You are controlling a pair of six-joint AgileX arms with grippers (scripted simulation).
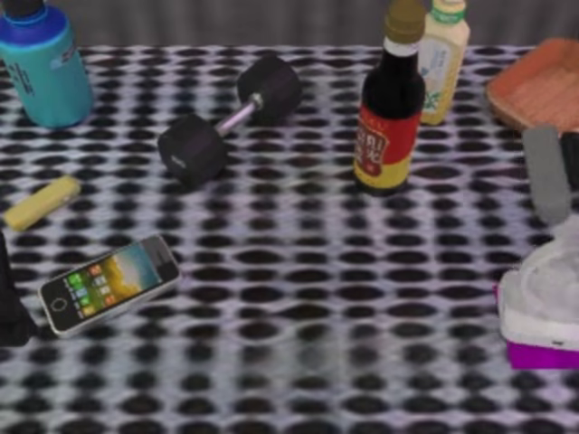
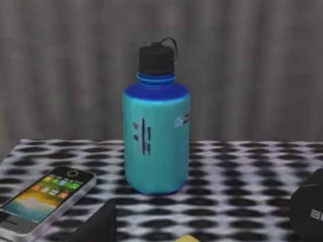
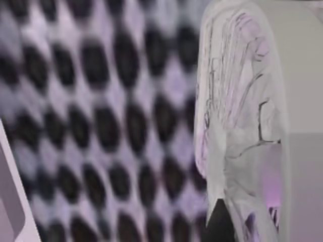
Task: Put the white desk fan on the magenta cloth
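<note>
Fan [image 1: 547, 289] and cloth [image 1: 543, 354] share the same spot: the white desk fan sits at the top view's right edge with a strip of the magenta cloth showing below and beside its blocky base, so the fan appears to rest on the cloth, though the frame cuts off both and I cannot tell how much of the base is over the fabric. Far from the fan, toward the left edge, lie the smartphone [image 1: 109, 285] and a yellow bar [image 1: 42, 202]; the dumbbell [image 1: 230, 120] lies well to the fan's upper left, the dark sauce bottle [image 1: 390, 113] and pale bottle [image 1: 443, 59] stand up-left of it, and the orange-brown tray [image 1: 536, 86] and a grey block [image 1: 546, 172] lie above it.

Of the right gripper only a dark fingertip is visible; its wrist view is filled by the fan's translucent disc head [image 3: 239, 126] very close up, with the dotted table [image 3: 101, 126] behind, and I cannot tell whether its fingers are apart, together or clamped on the fan. The left arm sits parked at the left edge, far from the fan, facing the teal bottle [image 2: 156, 136]; its dark fingers are partly shown.

The risks, as I judge them: if the gripper grips the fan and pulls away crookedly, the thin head could catch and tip the fan off the cloth. A base overhanging the cloth's edge would leave the placement short.
</note>
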